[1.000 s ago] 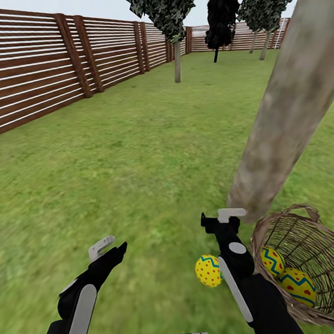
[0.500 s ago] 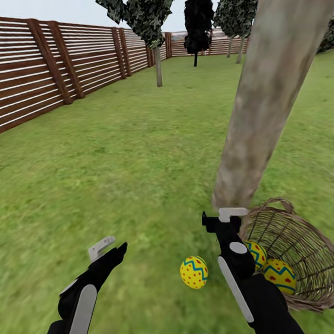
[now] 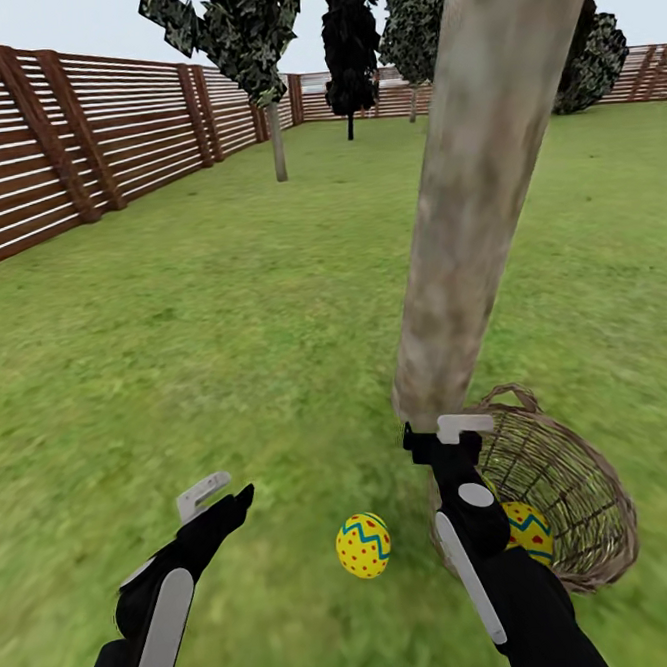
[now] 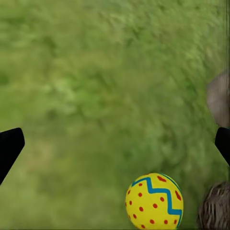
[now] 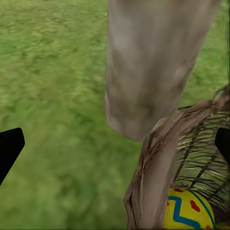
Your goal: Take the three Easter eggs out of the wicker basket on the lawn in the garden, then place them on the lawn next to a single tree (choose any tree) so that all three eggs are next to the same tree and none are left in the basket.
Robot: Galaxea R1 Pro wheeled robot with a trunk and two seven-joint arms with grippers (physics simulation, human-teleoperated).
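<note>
Garden, fenced. Lawn (image 3: 222, 312) all round, no bench or table; everything rests on grass.

Trunk (image 3: 482, 181) close ahead, thick and pale, base meeting the grass just beyond the right gripper (image 3: 449, 432). Basket (image 3: 571, 485) standing upright, rim touching or nearly touching the trunk base, mouth facing up.

Eggs:
- One egg (image 3: 363, 546) out on the grass, just beside the basket and near the trunk, between the two arms. Seen also from the left wrist (image 4: 154, 201), below and ahead of that claw.
- Second egg (image 3: 531, 531) inside the basket, partly hidden behind the right forearm; seen from the right wrist (image 5: 189, 211) through the weave, low against the basket wall (image 5: 153, 177).
- Third egg: not made out; probably behind the right arm in the basket, cannot confirm.

Claws:
- Left gripper (image 3: 218, 493): spread, empty, hanging over bare grass, apart from the loose egg.
- Right gripper: spread, empty, poised above the basket rim, by the trunk base.

Step in hand, by judgement: emptying the basket. One egg placed by the tree, at least one left inside.

Next move calls for: right claw down and into the basket mouth, lined over the visible egg, clear of the rim twigs. Pinch across the egg's middle, lift out, set down on grass beside the first egg. Round egg likely to roll; light weave likely to shift if nudged.
</note>
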